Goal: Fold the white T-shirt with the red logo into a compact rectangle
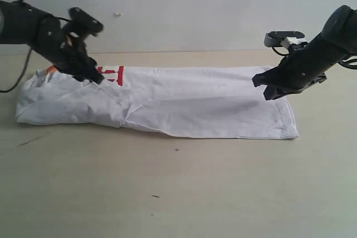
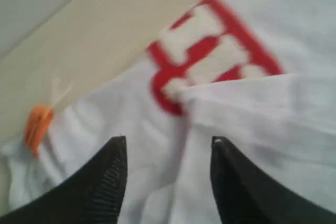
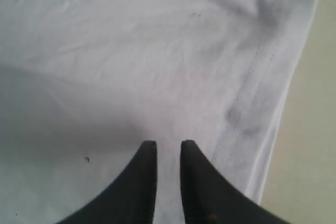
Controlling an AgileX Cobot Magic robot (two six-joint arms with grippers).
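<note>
The white T-shirt (image 1: 195, 104) is laid as a long band across the middle of the exterior view, on the table (image 1: 178, 193), already doubled lengthwise, with the collar end at the left and the hem (image 3: 247, 103) at the right. Only a strip of the red logo (image 1: 113, 74) is shown at the upper edge of the band; the rest is covered by a turned-over layer. The left gripper (image 2: 168, 141) is moving fast over that spot with its fingers spread wide and nothing between them, near the orange neck tag (image 2: 38, 127). The right gripper (image 3: 167, 144) is held above the hem end with its fingers drawn almost together, and no cloth is seen pinched in the thin gap. Several failures are judged possible. If only the top layer is caught at the left, the lower layers would be left behind and the lengthwise fold would be pulled open. If the stiff patch is taken in the bite, the grip may slip. At the right, the nearly closed fingers would need to be opened before any grasp, or the cloth would merely be pushed and wrinkled. If the two ends are lifted unevenly, the band would be skewed and a crooked rectangle would be produced.
</note>
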